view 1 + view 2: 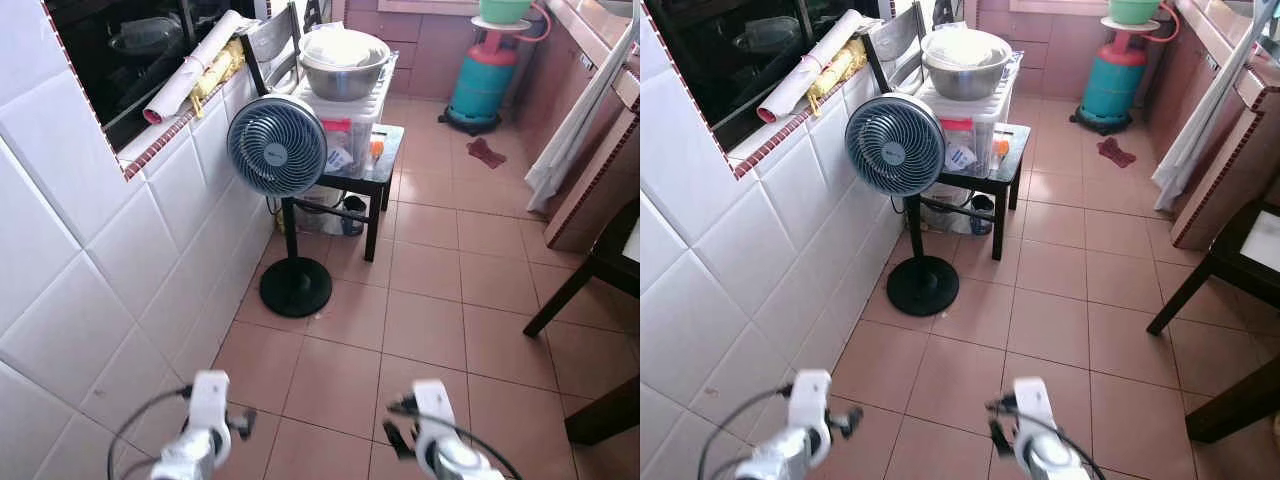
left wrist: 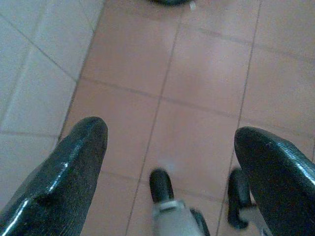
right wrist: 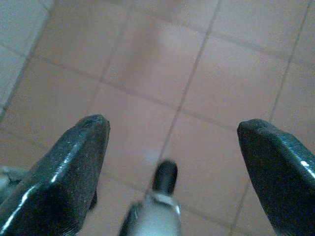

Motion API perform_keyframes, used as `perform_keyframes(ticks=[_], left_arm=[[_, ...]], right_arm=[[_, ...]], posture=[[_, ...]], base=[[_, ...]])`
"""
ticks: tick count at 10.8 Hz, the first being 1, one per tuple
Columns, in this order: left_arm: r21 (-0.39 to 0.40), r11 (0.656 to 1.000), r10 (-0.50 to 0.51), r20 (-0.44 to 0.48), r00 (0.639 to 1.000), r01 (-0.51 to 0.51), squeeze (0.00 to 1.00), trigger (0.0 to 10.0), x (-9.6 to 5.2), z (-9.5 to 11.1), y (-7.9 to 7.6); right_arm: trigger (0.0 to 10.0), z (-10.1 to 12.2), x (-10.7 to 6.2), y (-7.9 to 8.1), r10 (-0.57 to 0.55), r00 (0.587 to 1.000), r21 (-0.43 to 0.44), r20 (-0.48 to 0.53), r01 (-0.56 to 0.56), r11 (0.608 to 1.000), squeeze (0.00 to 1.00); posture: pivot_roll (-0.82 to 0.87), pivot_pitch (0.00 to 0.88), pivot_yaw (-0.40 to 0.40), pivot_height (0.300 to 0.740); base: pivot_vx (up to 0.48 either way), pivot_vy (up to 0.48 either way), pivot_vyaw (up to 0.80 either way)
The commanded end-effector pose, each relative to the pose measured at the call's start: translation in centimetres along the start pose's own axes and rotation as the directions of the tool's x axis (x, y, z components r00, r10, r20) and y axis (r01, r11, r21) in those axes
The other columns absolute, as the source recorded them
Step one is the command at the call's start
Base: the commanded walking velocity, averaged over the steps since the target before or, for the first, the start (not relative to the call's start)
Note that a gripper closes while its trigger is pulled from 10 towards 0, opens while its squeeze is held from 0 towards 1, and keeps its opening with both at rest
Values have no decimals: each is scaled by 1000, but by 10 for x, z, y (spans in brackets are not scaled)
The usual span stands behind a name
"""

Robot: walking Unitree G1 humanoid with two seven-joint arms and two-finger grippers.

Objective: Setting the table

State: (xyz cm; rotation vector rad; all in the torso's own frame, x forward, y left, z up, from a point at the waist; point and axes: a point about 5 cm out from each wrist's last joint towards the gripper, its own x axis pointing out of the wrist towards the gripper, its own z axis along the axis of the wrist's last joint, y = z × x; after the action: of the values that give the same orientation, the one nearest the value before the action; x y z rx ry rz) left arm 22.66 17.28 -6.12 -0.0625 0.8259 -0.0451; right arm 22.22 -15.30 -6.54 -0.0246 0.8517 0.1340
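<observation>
Terracotta tile floor underfoot, dark grout lines. White tiled wall along the left, capped by a red mosaic edge under a dark window opening. Rolled papers lying on the sill, white beside yellow.

Dark wooden table at the right edge, partly cut off, one leg slanting to the floor; no tableware visible on it. White cloth hanging down a counter at upper right. Teal gas cylinder standing far back, green bowl on the stand above it, red rag on the floor just beside.

Small black stand against the wall, carrying a clear lidded bin; steel bowl on top of the bin. Grey chair back behind the bin. Pedestal fan in front of the stand, round black base on the floor.

Left gripper high over bare floor near the wall, fingers spread wide, holding nothing. Right gripper likewise high over floor, fingers wide apart, nothing between them.
</observation>
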Motion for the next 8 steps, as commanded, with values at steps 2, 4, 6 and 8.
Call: perform_keyframes(ticks=[2, 4, 6, 8], left_arm=[[38, 999, -8, 47, 999, 6, 0, 10000, 2, 14, -1], [42, 998, -53, 159, 986, 47, 0, 10000, 5, 43, -9], [110, 985, -159, 321, 934, 130, 0, 10000, 4, 87, -20], [123, 982, -182, 395, 900, 145, 0, 10000, 0, 107, -16]], right_arm=[[10000, 22, 4, 9, 31, 996, -32, 80, -28, 999, 0], [10000, 51, 6, 20, 80, 981, -97, 178, -63, 993, 0], [10000, 92, 4, 28, 161, 930, -46, 332, -155, 987, 0], [10000, 110, 1, 26, 178, 896, -34, 408, -179, 983, 0]], posture=[[-64, 26, 26, 740], [-65, 32, 29, 740], [-58, 42, 28, 740], [-53, 50, 31, 740]], base=[[0, 0, 0], [0, 0, 0], [0, 0, 0], [0, 0, 0]])
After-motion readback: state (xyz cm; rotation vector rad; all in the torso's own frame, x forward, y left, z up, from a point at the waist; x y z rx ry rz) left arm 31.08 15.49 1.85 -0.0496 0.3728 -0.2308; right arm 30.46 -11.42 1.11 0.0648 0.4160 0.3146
